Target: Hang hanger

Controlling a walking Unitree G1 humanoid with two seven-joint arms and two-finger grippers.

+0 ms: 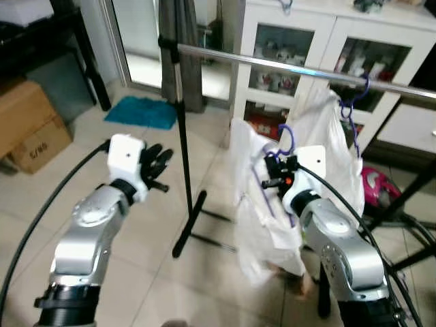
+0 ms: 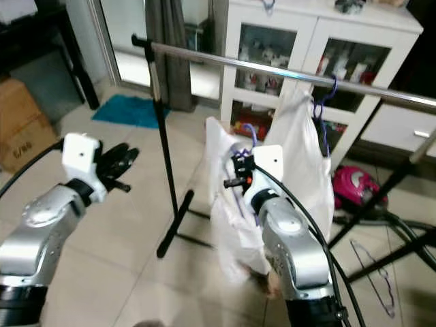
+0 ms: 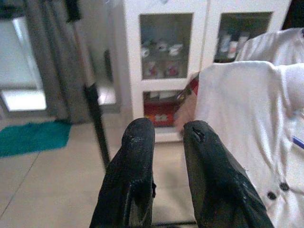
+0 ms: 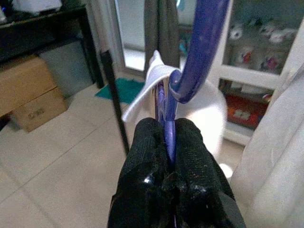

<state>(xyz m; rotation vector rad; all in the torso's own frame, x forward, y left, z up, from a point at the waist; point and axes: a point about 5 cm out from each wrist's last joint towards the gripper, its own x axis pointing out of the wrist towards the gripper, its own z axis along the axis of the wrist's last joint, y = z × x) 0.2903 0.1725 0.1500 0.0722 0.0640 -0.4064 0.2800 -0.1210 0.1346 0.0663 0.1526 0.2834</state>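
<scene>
I saw the white cabinet with glass doors across the back, and in front of it the garment rack, its silver rail running across on a black upright post. A white shirt already hung from the rail on a purple hanger. Below and in front of it a second white shirt drooped towards the tiled floor, carried on the purple hanger that I held. My right gripper was clamped on that hanger's neck just under the hook, below the rail and not touching it. My left gripper was raised to the left of the post, its fingers slightly parted with nothing between them. A cardboard box sat at far left and a teal mat lay near the doorway.
</scene>
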